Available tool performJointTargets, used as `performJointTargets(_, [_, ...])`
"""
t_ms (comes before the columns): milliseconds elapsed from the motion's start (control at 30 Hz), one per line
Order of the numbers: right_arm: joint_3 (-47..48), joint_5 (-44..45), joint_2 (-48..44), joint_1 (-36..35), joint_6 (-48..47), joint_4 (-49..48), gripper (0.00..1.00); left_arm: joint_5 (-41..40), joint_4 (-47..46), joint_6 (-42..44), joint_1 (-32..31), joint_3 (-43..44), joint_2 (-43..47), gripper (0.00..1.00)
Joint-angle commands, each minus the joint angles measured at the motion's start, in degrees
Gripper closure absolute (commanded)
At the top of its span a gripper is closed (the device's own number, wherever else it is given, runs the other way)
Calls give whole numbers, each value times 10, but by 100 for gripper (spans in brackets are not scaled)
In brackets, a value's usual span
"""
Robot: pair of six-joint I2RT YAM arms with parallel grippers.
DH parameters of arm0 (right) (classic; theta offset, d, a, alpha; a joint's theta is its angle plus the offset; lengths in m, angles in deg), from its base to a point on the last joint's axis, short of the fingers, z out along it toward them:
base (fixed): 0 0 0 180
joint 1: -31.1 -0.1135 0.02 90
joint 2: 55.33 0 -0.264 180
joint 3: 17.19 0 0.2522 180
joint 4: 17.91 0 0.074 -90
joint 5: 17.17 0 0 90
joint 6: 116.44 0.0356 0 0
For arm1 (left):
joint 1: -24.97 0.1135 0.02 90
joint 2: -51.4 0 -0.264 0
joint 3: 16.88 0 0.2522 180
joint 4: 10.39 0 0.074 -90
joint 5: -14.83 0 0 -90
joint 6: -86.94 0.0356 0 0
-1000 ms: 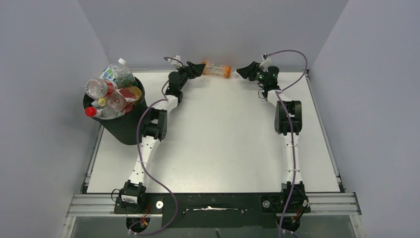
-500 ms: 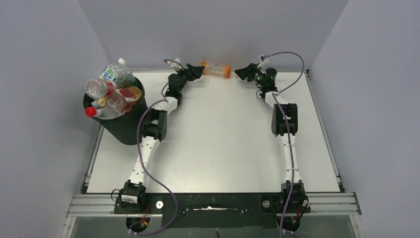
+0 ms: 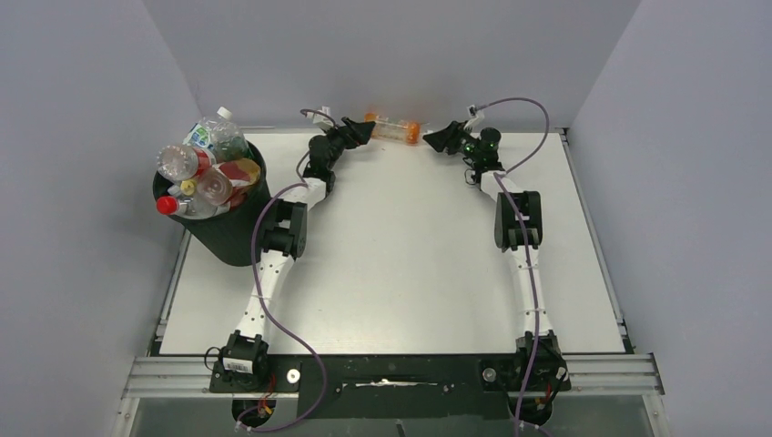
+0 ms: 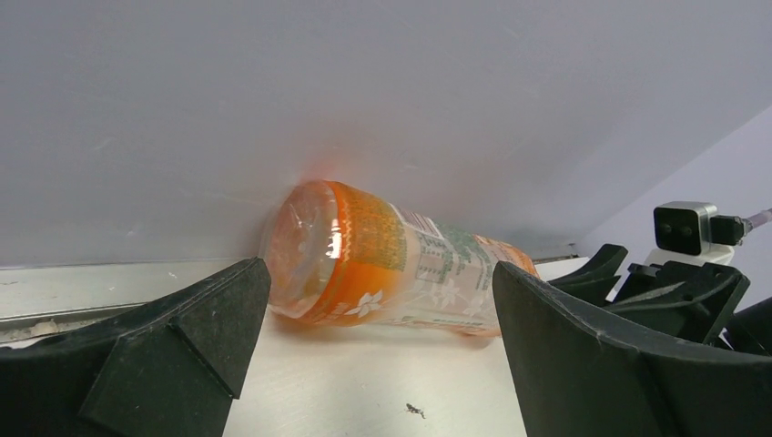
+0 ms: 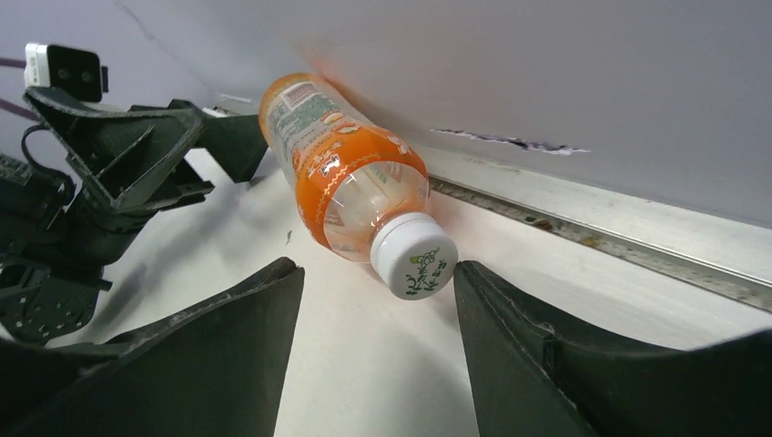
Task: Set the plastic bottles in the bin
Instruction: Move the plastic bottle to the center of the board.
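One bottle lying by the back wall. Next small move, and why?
Probably ease the left gripper forward over the base of the orange bottle: its jaws are wide open and frame that end, and the bin stands on that arm's side. The right gripper faces the cap.

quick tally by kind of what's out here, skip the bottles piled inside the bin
black bin: 1
orange bottle lying outside it: 1
arms, with left tool and right tool: 2
total: 4
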Motion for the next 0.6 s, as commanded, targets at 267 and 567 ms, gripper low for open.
performJointTargets(267, [-348,-125,-235,-48,-34,-198,46,23,-69,-8,13,-49,19,4])
performJointTargets(567, [-465,-86,-347,-35,-136,-101,49,24,-118,-15,17,-145,68,4])
